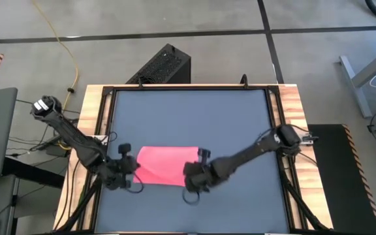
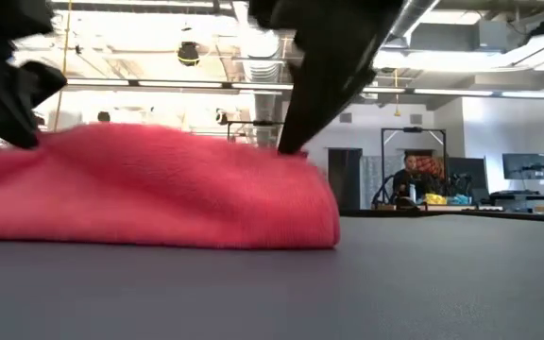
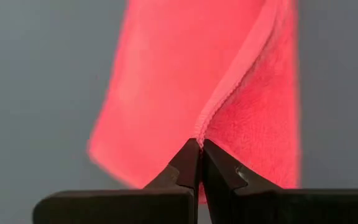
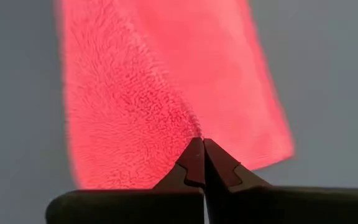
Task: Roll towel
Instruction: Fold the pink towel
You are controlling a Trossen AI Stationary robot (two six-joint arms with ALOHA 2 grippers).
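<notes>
The pink towel [image 1: 165, 164] lies on the dark grey table [image 1: 194, 117] near its front, partly folded over itself. It also shows in the low view [image 2: 149, 189], in the left wrist view [image 3: 185, 81] and in the right wrist view [image 4: 166, 93]. My left gripper [image 1: 130, 171] is shut on the towel's left end. My right gripper [image 1: 189, 171] is shut on the towel's right end. My left gripper pinches the towel's hemmed edge [image 3: 201, 129] between its two fingertips, at about the middle of the towel's left end. The fingers slant down from the table's left. The edge is raised a little; the rest of the towel lies on the table. My right gripper pinches a fold or edge of the towel [image 4: 194, 132] between its two fingertips, at about the middle of the towel's right end. The fingers slant down from the table's right. The held part stands raised [image 2: 291, 151]; the rest lies on the table.
The table has a wooden frame [image 1: 90, 130] on its left and right sides. A black box [image 1: 162, 65] stands on the floor behind the table. Bare table surface lies beyond the towel toward the far edge. A person [image 2: 409, 179] sits far off in the room.
</notes>
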